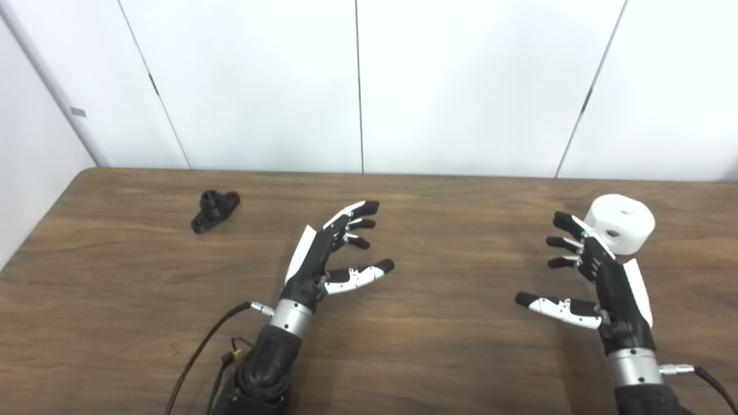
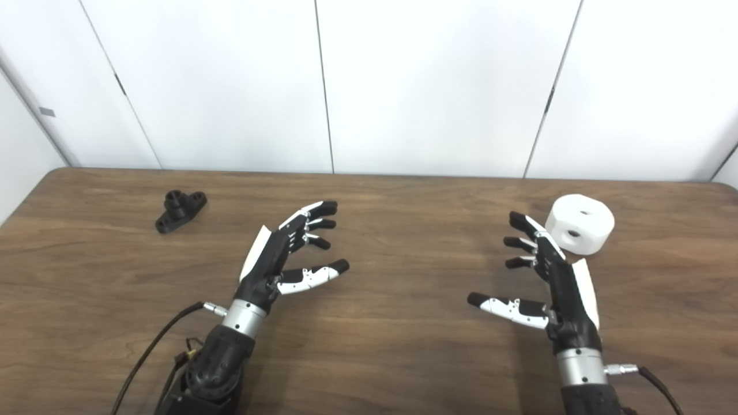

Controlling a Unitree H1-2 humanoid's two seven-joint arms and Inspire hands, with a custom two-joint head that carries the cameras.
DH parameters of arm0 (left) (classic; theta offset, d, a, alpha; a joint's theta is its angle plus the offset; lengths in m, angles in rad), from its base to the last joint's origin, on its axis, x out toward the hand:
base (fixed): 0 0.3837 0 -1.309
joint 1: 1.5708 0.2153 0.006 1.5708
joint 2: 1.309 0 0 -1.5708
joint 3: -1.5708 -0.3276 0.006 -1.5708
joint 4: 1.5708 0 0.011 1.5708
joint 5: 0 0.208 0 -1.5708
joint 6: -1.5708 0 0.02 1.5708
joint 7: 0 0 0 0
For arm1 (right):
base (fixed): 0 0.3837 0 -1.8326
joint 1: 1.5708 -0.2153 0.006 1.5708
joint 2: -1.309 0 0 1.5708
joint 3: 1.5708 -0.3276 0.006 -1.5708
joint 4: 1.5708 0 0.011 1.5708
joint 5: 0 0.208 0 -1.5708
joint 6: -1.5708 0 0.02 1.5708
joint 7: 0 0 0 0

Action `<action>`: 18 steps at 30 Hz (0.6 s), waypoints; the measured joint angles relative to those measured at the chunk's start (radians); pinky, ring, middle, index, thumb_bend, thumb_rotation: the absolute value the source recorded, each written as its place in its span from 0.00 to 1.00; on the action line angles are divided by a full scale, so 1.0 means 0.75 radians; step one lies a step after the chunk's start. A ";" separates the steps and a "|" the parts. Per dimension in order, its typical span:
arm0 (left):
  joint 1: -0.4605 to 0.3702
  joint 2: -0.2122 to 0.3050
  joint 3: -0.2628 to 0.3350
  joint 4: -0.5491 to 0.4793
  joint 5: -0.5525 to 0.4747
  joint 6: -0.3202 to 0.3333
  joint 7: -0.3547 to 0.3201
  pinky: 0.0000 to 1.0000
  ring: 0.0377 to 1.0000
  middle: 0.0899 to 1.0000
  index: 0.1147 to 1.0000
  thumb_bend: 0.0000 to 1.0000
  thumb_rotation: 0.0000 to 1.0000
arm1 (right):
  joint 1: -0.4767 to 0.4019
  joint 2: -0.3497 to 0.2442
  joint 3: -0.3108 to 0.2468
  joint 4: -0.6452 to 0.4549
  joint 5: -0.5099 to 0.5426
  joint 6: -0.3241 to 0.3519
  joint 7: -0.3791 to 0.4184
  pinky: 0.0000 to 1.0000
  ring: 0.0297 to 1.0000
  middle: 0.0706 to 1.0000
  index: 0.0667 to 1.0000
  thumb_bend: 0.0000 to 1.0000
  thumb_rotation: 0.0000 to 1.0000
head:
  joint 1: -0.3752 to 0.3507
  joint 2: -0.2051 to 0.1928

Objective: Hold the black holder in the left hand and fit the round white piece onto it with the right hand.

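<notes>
Toward the table's far left lies the black holder (image 1: 214, 211), flat on the wood with its short post pointing up, untouched. The round white piece (image 1: 621, 223) sits well apart from it at the far right, on its flat face, a hole showing in its top and another in its side. The right hand (image 1: 599, 276) hovers just beside that piece, fingers spread and empty. The left hand (image 1: 328, 251) hangs near the middle of the wooden table (image 1: 438, 357), also spread and holding nothing, well short of the holder. Neither pickup has begun, I judge. Next, the left hand must reach out leftward and close on the holder's base.
</notes>
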 measured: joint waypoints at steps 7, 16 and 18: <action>0.001 0.011 -0.001 0.000 0.001 0.000 -0.001 0.61 0.77 0.83 0.81 0.70 0.09 | 0.000 0.003 0.000 -0.009 -0.019 0.027 -0.002 0.58 0.75 0.84 0.83 0.78 0.04 | 0.012 0.002; 0.000 0.005 -0.011 0.001 0.010 0.000 0.004 0.58 0.74 0.83 0.80 0.68 0.05 | 0.002 -0.012 -0.010 -0.009 0.012 0.025 0.004 0.60 0.76 0.85 0.84 0.75 0.02 | 0.280 -0.063; -0.001 -0.005 -0.014 0.006 0.018 0.000 0.012 0.57 0.73 0.82 0.80 0.69 0.04 | 0.006 -0.025 -0.024 -0.005 0.040 0.023 0.012 0.60 0.76 0.85 0.84 0.75 0.00 | 0.317 -0.076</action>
